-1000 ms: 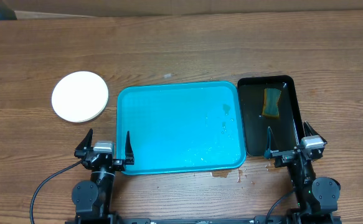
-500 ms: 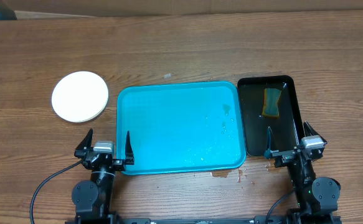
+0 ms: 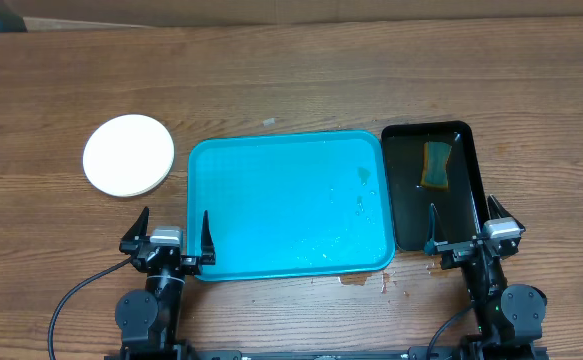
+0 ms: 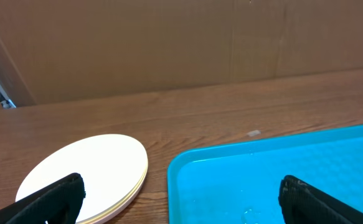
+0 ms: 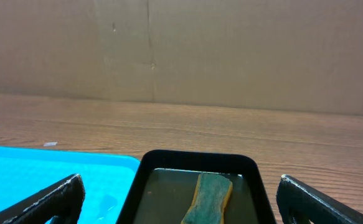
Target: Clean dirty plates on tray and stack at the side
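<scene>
Round flat white plates [image 3: 128, 155] stacked L of turquoise rect. plastic tray [image 3: 271, 200] | L gripper [image 3: 175, 220] & R gripper [image 3: 461, 215] spread wide, nothing held

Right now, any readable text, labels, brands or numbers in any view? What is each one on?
None. No word, label, brand, number or sign shows on the stacked plates, the turquoise tray, the black tray, the sponge or the cardboard wall. All these surfaces look plain, with no blurred or tiny print either.
</scene>
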You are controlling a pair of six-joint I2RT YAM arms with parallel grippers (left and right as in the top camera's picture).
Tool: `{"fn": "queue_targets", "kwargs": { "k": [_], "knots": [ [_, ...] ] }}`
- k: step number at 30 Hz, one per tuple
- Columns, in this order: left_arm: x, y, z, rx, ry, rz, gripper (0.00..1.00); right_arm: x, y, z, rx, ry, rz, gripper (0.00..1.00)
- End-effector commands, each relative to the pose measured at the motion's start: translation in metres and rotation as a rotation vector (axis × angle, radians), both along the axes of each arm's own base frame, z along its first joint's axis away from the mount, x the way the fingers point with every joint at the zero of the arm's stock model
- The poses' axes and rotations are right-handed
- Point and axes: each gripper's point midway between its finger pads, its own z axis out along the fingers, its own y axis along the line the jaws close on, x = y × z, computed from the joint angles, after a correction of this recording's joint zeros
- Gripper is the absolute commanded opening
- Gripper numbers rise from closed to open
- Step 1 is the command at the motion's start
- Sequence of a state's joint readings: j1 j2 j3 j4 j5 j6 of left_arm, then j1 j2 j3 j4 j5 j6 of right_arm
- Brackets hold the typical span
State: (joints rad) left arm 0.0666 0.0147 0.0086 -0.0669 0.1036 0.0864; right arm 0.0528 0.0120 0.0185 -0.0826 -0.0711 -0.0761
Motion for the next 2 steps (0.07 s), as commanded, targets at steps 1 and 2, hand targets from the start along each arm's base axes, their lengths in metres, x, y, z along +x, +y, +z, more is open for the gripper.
{"fn": "queue_targets", "kwargs": {
  "k": [1,2],
  "knots": [
    [-0.0004,-0.0007,0.0000,0.026,-0.006,-0.004,1.00,0.0002,-0.0006,-0.0020,-0.003,-0.004,-0.002,1.00],
    [-0.0004,-0.0007,0.0000,0.026,-0.006,-0.004,1.00,0.0002,-0.0006,-0.0020,-0.003,-0.004,-0.002,1.00]
  ]
}}
